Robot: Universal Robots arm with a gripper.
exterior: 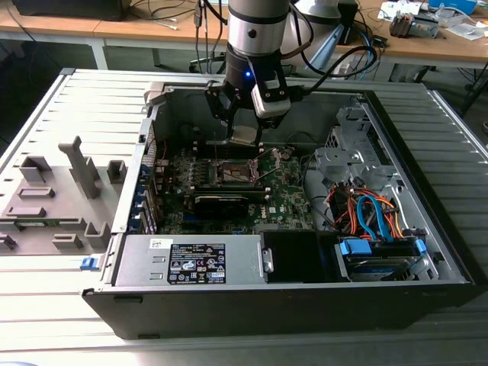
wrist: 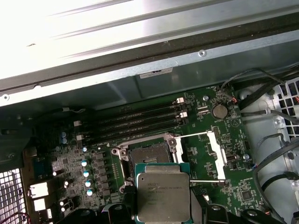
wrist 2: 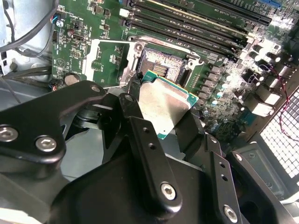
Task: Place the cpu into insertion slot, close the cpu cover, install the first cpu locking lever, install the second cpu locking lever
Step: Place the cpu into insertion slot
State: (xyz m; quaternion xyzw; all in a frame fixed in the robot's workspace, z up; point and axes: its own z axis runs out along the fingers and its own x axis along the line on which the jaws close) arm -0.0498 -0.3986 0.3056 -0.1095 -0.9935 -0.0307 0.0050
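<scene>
Ribbed grey table (exterior: 46,305), open computer case (exterior: 305,305), green board (exterior: 290,198) inside.
Gripper (exterior: 244,136) clamped on cpu (wrist 2: 166,105), held over insertion slot (wrist: 148,156), not seated; cpu cover (wrist: 201,158) swung open beside slot.

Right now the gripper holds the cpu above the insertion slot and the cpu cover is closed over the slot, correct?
No: the cpu cover is swung open beside the insertion slot, as the first wrist view shows. The gripper does hold the cpu above the slot.
</scene>
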